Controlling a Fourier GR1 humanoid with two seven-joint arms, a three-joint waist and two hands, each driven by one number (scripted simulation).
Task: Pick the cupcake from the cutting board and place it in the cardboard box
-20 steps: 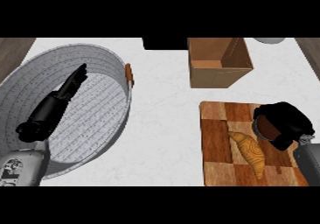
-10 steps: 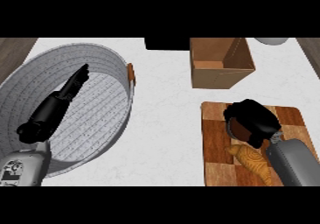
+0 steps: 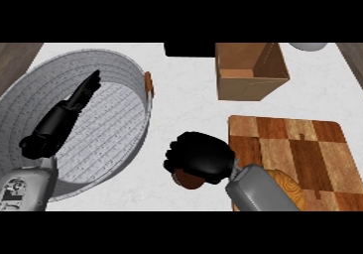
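The cupcake (image 3: 187,180) sits in my right hand (image 3: 201,158). My fingers are curled down over it, so only a rounded brown part shows below them, and I cannot make out its top or wrapper. Hand and cupcake are off the cutting board (image 3: 301,144), over the white counter (image 3: 186,106) just beside the board's left edge. I cannot tell whether the cupcake touches the counter.

My right forearm (image 3: 259,193) comes in from the lower edge and crosses the board's near left corner. There it covers most of a golden-brown pastry (image 3: 289,187) lying on the wood. The rest of the board shows bare planks of light and dark brown.

The cardboard box (image 3: 250,74) stands beyond the board, toward the far side of the counter, well apart from my hand, with its open top facing up. Bare counter lies between my hand and the box.

To the left is a large round grey basin (image 3: 129,124) with a brown handle (image 3: 148,82) on its rim. My left hand (image 3: 78,96) is held over the basin, fingers straight and pointing away from me, holding nothing. A dark object (image 3: 189,49) and a pale rounded one (image 3: 310,46) are cut off at the far edge.
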